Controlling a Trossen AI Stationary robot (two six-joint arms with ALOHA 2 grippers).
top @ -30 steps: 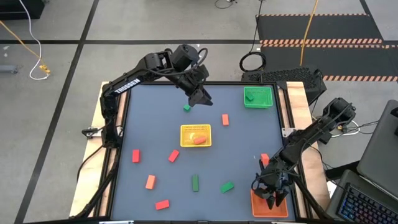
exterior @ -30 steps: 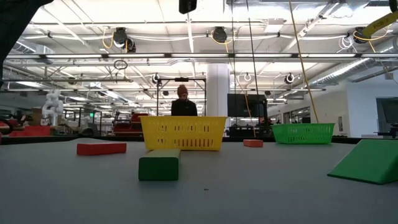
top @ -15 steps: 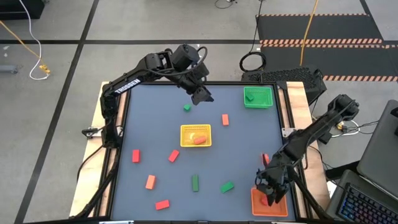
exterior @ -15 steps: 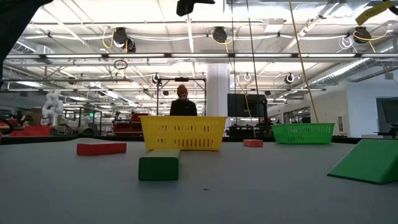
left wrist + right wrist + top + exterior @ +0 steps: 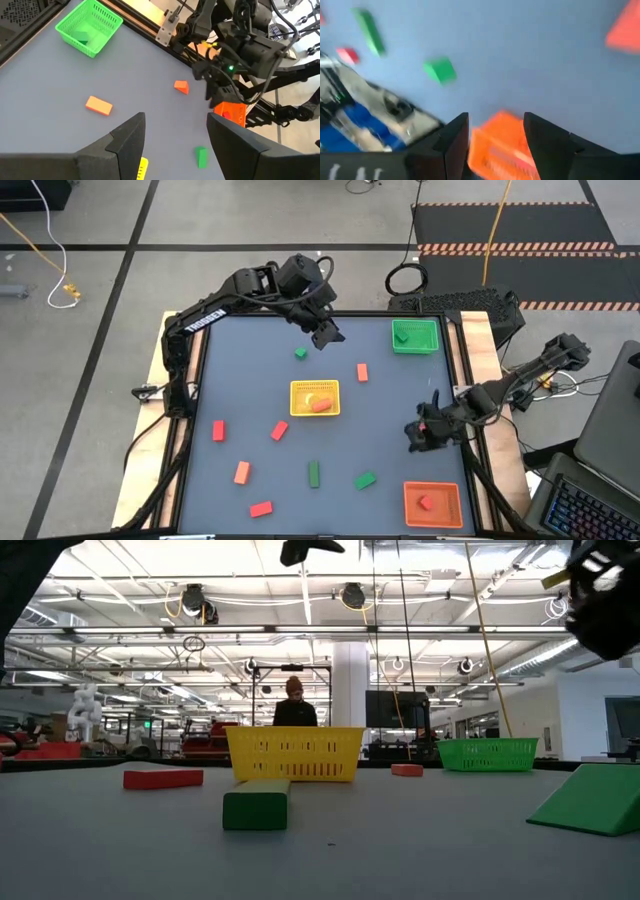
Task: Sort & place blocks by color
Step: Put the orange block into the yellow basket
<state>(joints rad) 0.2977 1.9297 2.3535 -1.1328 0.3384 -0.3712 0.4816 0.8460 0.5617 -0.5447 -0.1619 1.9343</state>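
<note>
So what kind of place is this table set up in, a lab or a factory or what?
Most likely a robotics lab in a big open industrial hall. The low view shows long ceiling strip lights and exposed ducting, and other equipment behind a standing person; the high view shows striped orange-black floor matting beside the grey-topped table.

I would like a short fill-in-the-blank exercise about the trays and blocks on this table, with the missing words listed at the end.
1. The yellow tray in the middle of the table holds an ____ block.
2. The tray at the table's far right corner is ____ in colour.
3. The orange tray holds ____ block.
4. The right gripper holds ____.

Missing words: orange; green; one; nothing
</note>
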